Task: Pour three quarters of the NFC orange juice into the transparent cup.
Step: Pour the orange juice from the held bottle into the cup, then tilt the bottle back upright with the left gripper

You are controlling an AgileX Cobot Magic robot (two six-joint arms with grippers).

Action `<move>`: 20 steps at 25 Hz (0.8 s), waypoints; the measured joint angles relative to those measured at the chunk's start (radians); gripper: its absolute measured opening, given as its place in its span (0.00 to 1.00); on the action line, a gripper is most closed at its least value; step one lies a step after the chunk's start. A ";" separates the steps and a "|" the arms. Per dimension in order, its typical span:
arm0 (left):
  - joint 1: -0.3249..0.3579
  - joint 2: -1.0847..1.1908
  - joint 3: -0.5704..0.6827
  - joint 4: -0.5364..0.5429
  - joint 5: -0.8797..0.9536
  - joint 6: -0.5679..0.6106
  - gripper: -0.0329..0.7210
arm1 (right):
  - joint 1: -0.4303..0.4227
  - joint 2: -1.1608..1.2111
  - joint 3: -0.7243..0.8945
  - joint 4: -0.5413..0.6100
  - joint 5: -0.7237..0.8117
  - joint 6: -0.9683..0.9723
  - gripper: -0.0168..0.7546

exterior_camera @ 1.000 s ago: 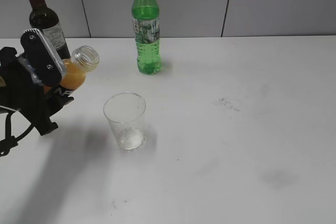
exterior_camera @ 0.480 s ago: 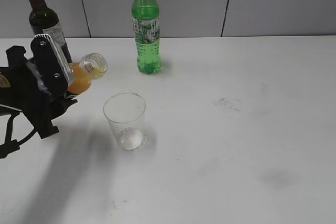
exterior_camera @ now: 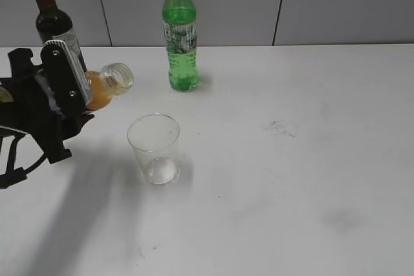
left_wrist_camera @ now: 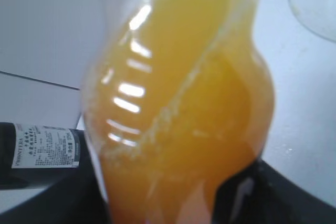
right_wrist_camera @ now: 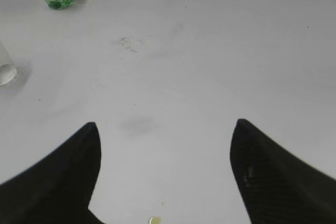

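Orange liquid fills the left wrist view: the left gripper (exterior_camera: 68, 98) is pinching the juice bottle (exterior_camera: 103, 86) round its body, black jaw parts showing at the lower edge on both sides of the bottle. Bottle is uncapped and tilted hard over, open neck pointing right and toward the far side. Juice sits in the lower body; neck looks clear, nothing spilling.

Cup (exterior_camera: 154, 148) stands upright on the white table (exterior_camera: 291, 159), nearer than and to the right of the bottle mouth, well apart from it. Cup appears empty apart from a glint at the base.

Right gripper (right_wrist_camera: 165, 182): jaws spread wide, holding nothing, hovering over bare table to the right of the cup.

Wine bottle (exterior_camera: 57, 27) stands just behind the left arm at far left; green soda bottle (exterior_camera: 180, 30) at far centre.

Risks, judged:
- Mouth is not over the cup rim; any further tilt here puts juice on the table.
- Light cup, unheld; a knock from the neck could tip it.
- Arm sits close to the wine bottle; swinging back could strike it.
- Steep tilt may overshoot three quarters.
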 joint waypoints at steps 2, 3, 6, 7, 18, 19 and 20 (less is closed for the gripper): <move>0.000 0.016 -0.009 -0.006 -0.008 0.011 0.68 | 0.000 0.000 0.000 0.000 0.000 0.000 0.78; 0.000 0.024 -0.013 -0.007 -0.012 0.019 0.68 | 0.000 0.000 0.000 0.000 0.000 0.000 0.78; 0.000 0.056 -0.042 -0.014 -0.014 0.053 0.68 | 0.000 0.000 0.000 0.000 0.000 0.000 0.78; 0.000 0.063 -0.050 -0.014 -0.015 0.068 0.68 | 0.000 0.000 0.000 0.000 0.000 0.000 0.78; 0.000 0.073 -0.069 -0.080 -0.052 0.286 0.68 | 0.000 0.000 0.000 0.000 0.000 0.000 0.78; 0.000 0.073 -0.069 -0.082 -0.056 0.299 0.68 | 0.000 0.000 0.000 0.000 0.000 0.000 0.78; 0.000 0.073 -0.069 -0.082 -0.059 0.313 0.68 | 0.000 0.000 0.000 0.000 0.000 0.000 0.78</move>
